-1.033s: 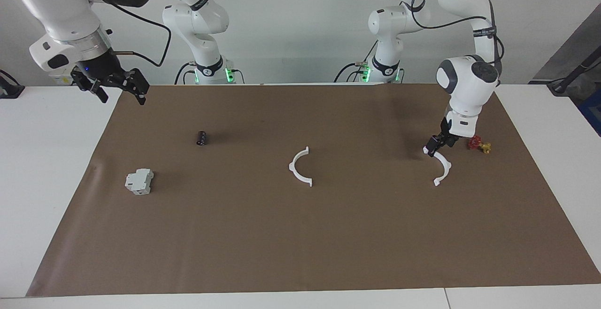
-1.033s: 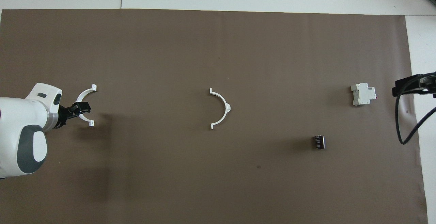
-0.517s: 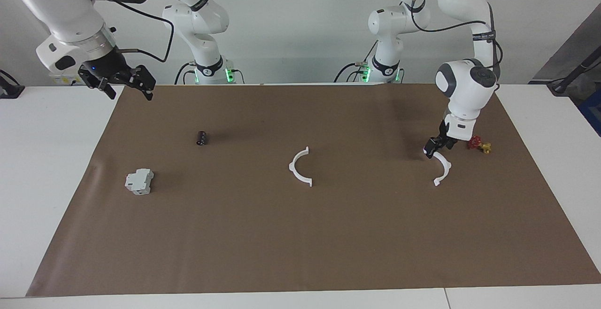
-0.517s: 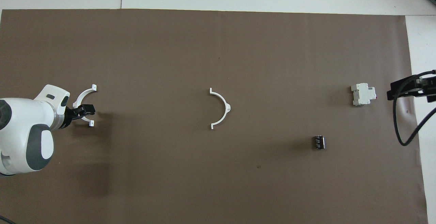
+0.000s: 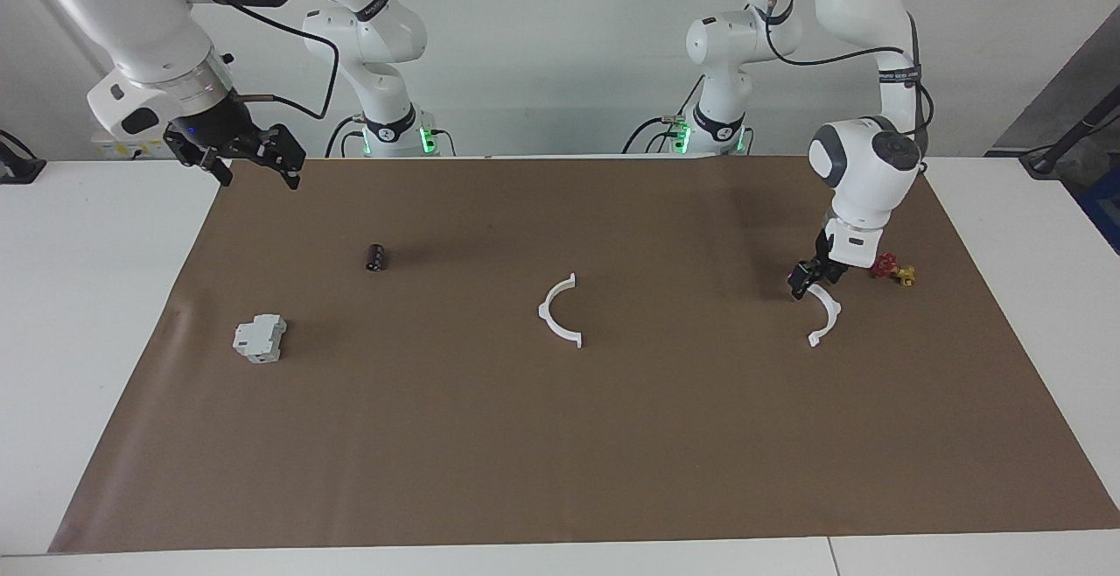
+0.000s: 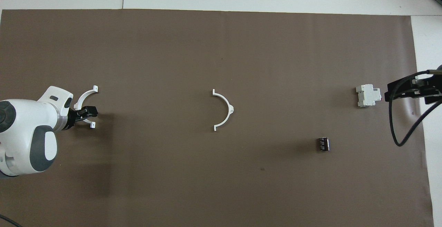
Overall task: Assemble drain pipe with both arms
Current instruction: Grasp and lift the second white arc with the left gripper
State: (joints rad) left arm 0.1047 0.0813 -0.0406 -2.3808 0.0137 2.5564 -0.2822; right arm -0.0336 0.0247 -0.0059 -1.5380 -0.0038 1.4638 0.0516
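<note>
Left claw [image 5: 806, 281] sits down at the upper end of one white half-ring [image 5: 822, 313], right of the facing view beside a red-and-yellow valve [image 5: 893, 270] — whether it pinches the arc, cannot tell. Second half-ring [image 5: 558, 311] lies mid-bench, well apart. Right claw [image 5: 254, 158], fingers spread, hangs over the mat's upper-left corner — grey device [image 5: 260, 338] below it in frame.

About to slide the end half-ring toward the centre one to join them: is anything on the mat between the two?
Nothing visible: bare mat lies between the end half-ring, at the left gripper, and the centre half-ring.
</note>
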